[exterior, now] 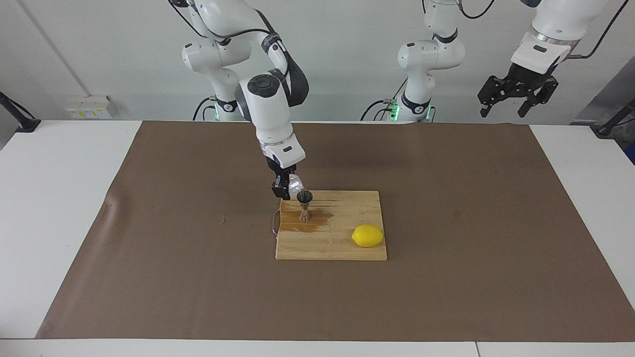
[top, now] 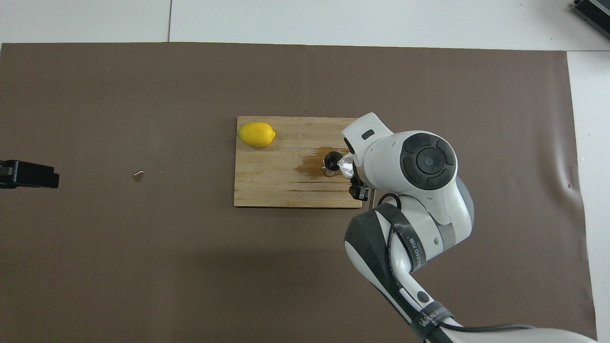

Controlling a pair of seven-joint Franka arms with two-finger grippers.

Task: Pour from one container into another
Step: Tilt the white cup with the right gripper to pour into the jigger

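Observation:
The clear glass cup [exterior: 296,184] is held in my right gripper [exterior: 286,188], which is shut on it. The cup is tilted over the mouth of the steel jigger [exterior: 304,205]. The jigger stands upright on the wooden cutting board [exterior: 347,250], near the board's edge closest to the robots. In the overhead view the cup [top: 345,164] sits right beside the jigger's rim [top: 330,162], and the right arm hides most of the gripper. My left gripper [exterior: 516,99] waits open and empty, raised at the left arm's end of the table.
A dark wet patch [exterior: 312,225] spreads on the board around the jigger. A yellow lemon [exterior: 367,235] lies on the board's corner farthest from the robots, toward the left arm's end. A small droplet [top: 138,176] marks the brown mat [exterior: 149,248].

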